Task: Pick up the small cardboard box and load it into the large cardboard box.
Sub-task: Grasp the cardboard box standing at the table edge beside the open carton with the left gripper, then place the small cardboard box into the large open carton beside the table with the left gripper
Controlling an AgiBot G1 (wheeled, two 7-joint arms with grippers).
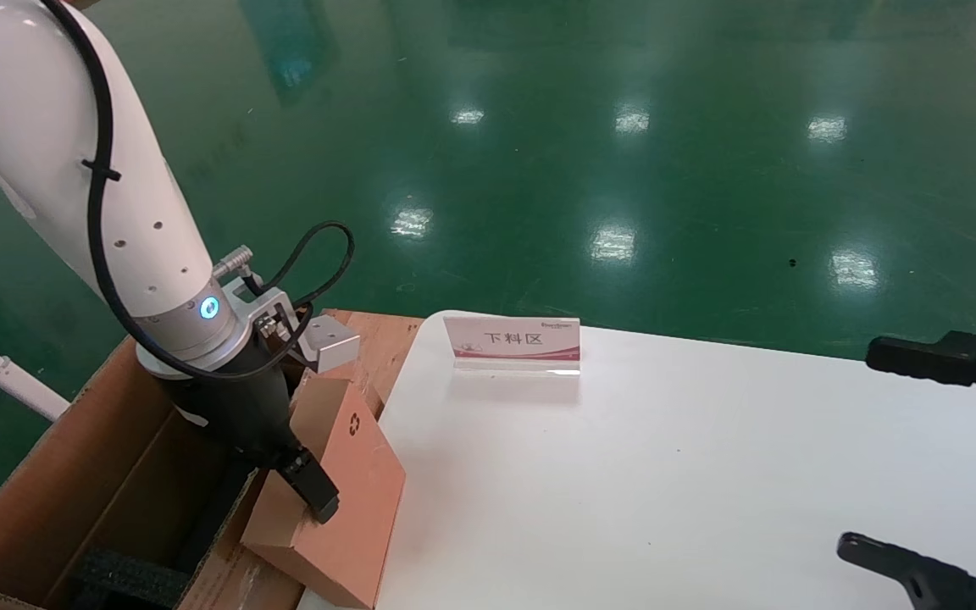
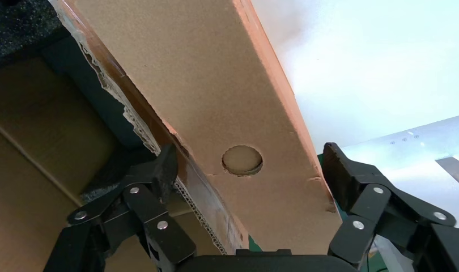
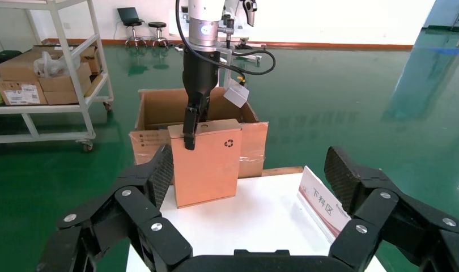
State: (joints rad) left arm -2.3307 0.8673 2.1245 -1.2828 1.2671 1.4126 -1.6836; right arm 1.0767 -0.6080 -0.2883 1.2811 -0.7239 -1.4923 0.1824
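Now left claw closing on small cardboard box: flat, brown, recycling symbol, tilted.

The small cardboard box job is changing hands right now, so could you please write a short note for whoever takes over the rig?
Left pincer: closing on the flat brown small cardboard box with a recycling mark, which is tilted at the white table's edge, beside the big brown flapped large cardboard box.
Right pincer: open, idle over the table's other side, holding nothing.
Done: the left pincer is around the small box at the carton's edge.
Left: grip it, carry it over the opening, set it inside by the black foam, release, pull out.
Also there: a white and pink sign on the table.
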